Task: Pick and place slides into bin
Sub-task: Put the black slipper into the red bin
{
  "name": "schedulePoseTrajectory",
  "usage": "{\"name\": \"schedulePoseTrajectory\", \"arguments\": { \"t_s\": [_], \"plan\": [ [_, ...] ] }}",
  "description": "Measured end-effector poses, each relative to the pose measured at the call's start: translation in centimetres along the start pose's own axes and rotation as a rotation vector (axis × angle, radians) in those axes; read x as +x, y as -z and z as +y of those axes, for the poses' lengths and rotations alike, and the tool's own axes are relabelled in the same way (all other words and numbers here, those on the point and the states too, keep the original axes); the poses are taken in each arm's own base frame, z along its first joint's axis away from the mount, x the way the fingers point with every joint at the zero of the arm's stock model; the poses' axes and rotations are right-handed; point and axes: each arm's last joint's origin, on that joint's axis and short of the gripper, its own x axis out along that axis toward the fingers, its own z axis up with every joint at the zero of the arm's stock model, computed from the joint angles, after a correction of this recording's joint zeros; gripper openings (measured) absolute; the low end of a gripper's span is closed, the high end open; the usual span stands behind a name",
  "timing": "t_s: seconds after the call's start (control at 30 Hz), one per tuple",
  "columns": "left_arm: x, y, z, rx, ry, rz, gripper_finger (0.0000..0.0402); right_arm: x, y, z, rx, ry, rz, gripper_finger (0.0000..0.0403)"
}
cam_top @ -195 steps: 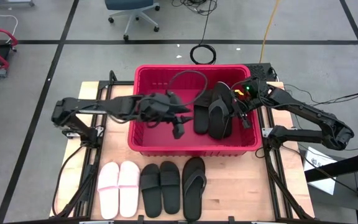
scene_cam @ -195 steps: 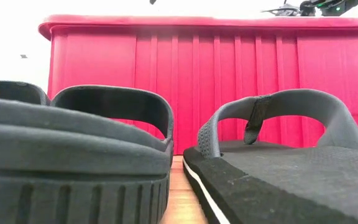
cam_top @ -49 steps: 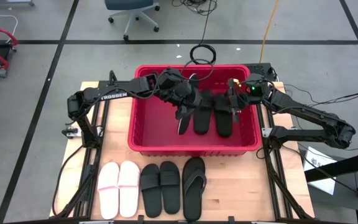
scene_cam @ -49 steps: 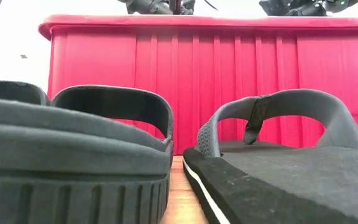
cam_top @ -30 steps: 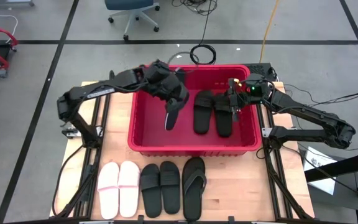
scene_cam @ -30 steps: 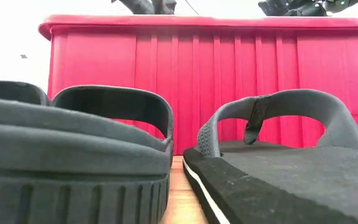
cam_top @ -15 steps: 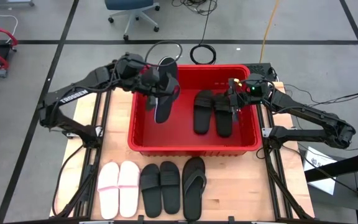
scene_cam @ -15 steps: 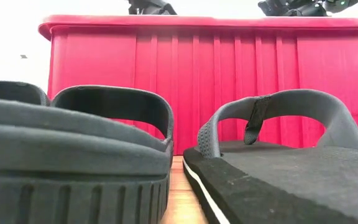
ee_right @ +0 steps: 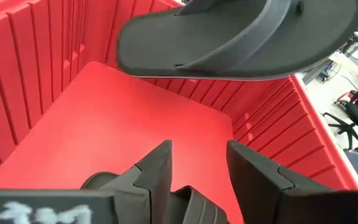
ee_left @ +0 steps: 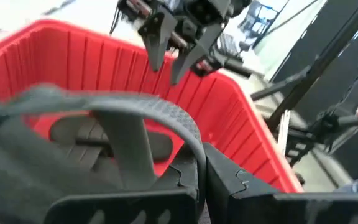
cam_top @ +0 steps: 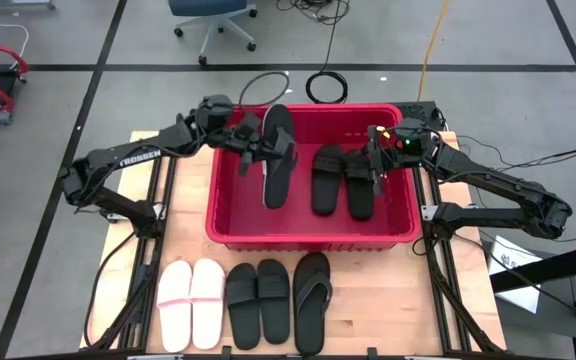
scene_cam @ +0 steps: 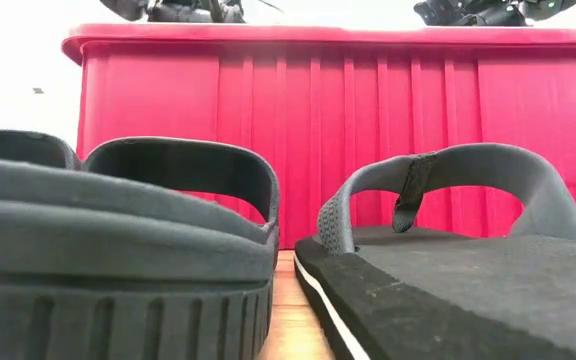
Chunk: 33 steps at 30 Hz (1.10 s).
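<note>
A black thong flip-flop (cam_top: 276,158) hangs over the left half of the red bin (cam_top: 230,232), with my left gripper (cam_top: 265,150) shut on it. The right wrist view shows the same flip-flop (ee_right: 229,37) from the side, clear of the bin's floor. Two black wide-strap slides (cam_top: 343,182) lie flat, side by side, on the bin's floor at the right. My right gripper (cam_top: 375,170) hovers open above them, holding nothing. On the table in front of the bin lie a pale pink pair (cam_top: 191,305), a black wide-strap pair (cam_top: 258,300) and one black flip-flop (cam_top: 311,300). My left gripper (ee_left: 202,180) pinches the flip-flop's thong strap (ee_left: 185,134) between its two fingers. The fingers come nearly level from the table's left side. The flip-flop is lifted clear, lying lengthwise from far to near above the bin and tilted onto one long edge.
The bin's ribbed right wall (scene_cam: 318,140) rises behind the floor slides (scene_cam: 118,230) and the flip-flop (scene_cam: 448,260). Bare red floor (ee_right: 123,106) shows in the bin's left half. An office chair (cam_top: 213,15) and cables lie on the floor beyond the table.
My left gripper has carried the flip-flop from the bin's middle toward its far left corner, and the wrist has turned. The flip-flop, which hung steeply with one end down, has swung up to lie nearly level along the bin.
</note>
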Motion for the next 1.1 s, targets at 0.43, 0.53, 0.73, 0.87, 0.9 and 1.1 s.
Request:
{"name": "schedulePoseTrajectory", "arguments": {
  "t_s": [0.43, 0.53, 0.73, 0.87, 0.9, 1.1],
  "plan": [
    [2.4, 5.7, 2.8, -0.077, -0.009, -0.094, 0.0, 0.0, 0.0, 0.0, 0.009, 0.0, 0.0, 0.0141],
    [3.7, 6.3, 3.8, -0.101, 0.0, -0.083, 0.0, 0.0, 0.0, 0.0, 0.032, 0.0, 0.0, 0.014],
    [6.6, 7.4, 5.4, -0.124, 0.06, -0.013, 0.0, 0.0, 0.0, 0.0, 0.059, 0.0, 0.0, 0.0141],
    [7.8, 8.5, 6.5, -0.157, 0.089, 0.032, 0.0, 0.0, 0.0, 0.0, 0.059, 0.0, 0.0, 0.0139],
    [7.9, 8.8, 6.7, -0.167, 0.084, 0.041, 0.0, 0.0, 0.0, 0.0, 0.059, 0.0, 0.0, 0.0138],
    [8.2, 10.0, 7.9, -0.214, 0.053, 0.081, 0.0, 0.0, 0.0, 0.0, 0.059, 0.001, 0.001, 0.014]
  ]
}}
